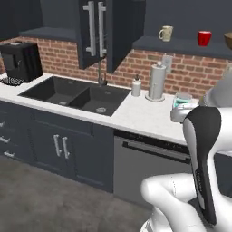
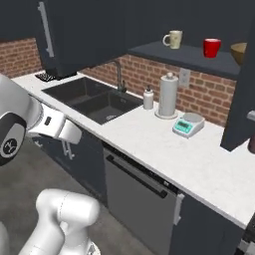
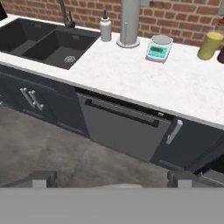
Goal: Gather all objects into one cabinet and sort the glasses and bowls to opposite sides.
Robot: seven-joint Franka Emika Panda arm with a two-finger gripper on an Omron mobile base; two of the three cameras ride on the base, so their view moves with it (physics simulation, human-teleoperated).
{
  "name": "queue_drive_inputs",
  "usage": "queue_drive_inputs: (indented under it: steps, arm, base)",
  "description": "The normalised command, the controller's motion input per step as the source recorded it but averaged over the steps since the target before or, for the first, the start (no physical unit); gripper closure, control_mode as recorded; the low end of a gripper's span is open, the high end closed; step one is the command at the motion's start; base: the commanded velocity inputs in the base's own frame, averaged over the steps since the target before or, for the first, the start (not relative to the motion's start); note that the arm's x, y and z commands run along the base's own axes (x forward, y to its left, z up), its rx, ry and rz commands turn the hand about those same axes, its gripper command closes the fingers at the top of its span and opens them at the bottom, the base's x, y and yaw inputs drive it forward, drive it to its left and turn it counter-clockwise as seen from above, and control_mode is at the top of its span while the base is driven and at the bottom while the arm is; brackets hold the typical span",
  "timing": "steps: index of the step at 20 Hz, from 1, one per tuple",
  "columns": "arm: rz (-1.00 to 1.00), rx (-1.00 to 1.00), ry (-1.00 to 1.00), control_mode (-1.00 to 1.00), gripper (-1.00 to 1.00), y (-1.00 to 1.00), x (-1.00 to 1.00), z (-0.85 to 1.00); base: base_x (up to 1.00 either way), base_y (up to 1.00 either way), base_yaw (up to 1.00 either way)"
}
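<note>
— Status of the pincer (image 3: 112,177)?
— Tips are seen spread wide, nothing held, aimed at the desk (image 3: 175,83).
— Task items?
— Beige mug (image 1: 165,33) and red mug (image 1: 204,38) are noted on the open cabinet shelf (image 1: 181,45). A high, level approach is advised.

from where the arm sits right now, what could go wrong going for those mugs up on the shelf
The beige mug and red mug stand high on the dark shelf, so it is a long upward reach from a low arm. The open cabinet door juts out beside the shelf and could be clipped. The paper-towel holder and scale below could be knocked in passing.
</note>
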Motion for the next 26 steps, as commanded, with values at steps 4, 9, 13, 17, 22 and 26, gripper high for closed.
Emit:
queue_drive_inputs:
  steps: [4, 9, 13, 17, 22, 26]
  arm:
    - [0.00, 0.00, 0.00, 1.00, -1.00, 0.00, 0.00, 0.00]
    - [0.00, 0.00, 0.00, 1.00, -1.00, 0.00, 0.00, 0.00]
    - [0.00, 0.00, 0.00, 1.00, -1.00, 0.00, 0.00, 0.00]
    - [0.00, 0.00, 0.00, 1.00, -1.00, 0.00, 0.00, 0.00]
    - [0.00, 0.00, 0.00, 1.00, -1.00, 0.00, 0.00, 0.00]
    - [0.00, 0.00, 0.00, 1.00, -1.00, 0.00, 0.00, 0.00]
  base:
    - [-0.22, 0.00, 0.75]
    - [-0.08, 0.14, 0.64]
    - [0.00, 0.56, 0.54]
    - [0.07, 0.68, 0.55]
    - [0.60, 0.80, 0.40]
    - [1.00, 0.73, 0.31]
